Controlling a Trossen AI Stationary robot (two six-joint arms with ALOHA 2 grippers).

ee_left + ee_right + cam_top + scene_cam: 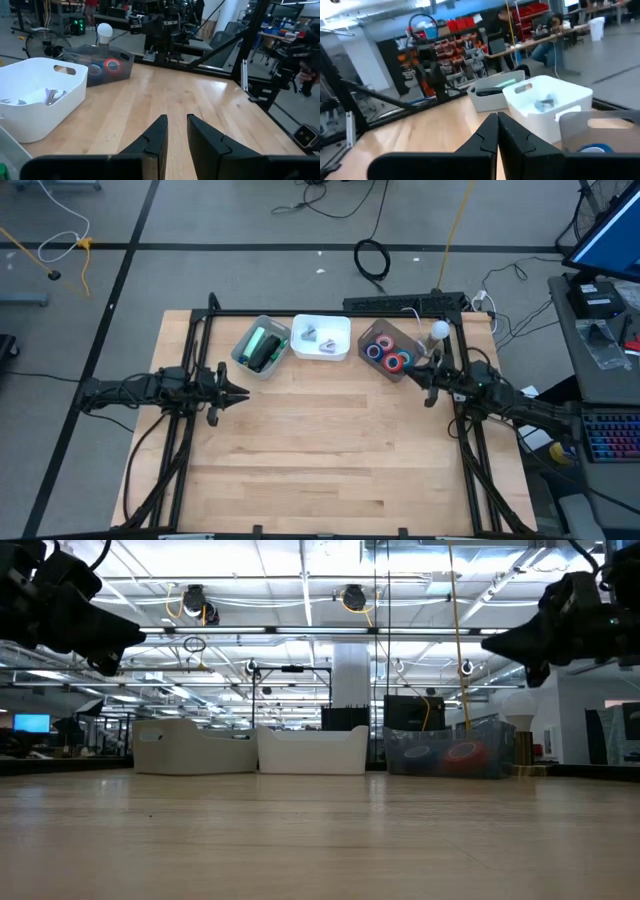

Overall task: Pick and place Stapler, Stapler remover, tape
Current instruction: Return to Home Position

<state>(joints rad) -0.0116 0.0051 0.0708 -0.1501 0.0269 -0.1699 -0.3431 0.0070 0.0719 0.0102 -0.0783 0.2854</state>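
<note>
Green and black staplers (pixel 262 348) lie in a clear bin (pixel 243 352) at the far left of the table. Grey staple removers (pixel 318 338) lie in a white bin (pixel 340 350) beside it. Blue and red tape rolls (pixel 390 355) lie in a grey see-through bin (pixel 372 332) at the far right; they also show in the left wrist view (pixel 111 65). My left gripper (pixel 240 392) hovers above the table's left side, empty, its fingers a narrow gap apart (pixel 177 120). My right gripper (pixel 412 376) hovers near the tape bin, shut and empty (pixel 497 116).
A white bulb-shaped object (pixel 438 330) stands just to the right of the tape bin. A black frame (pixel 330 312) runs round the table's far edge and sides. The bare wooden tabletop (pixel 330 450) stretches from the bins to the near edge.
</note>
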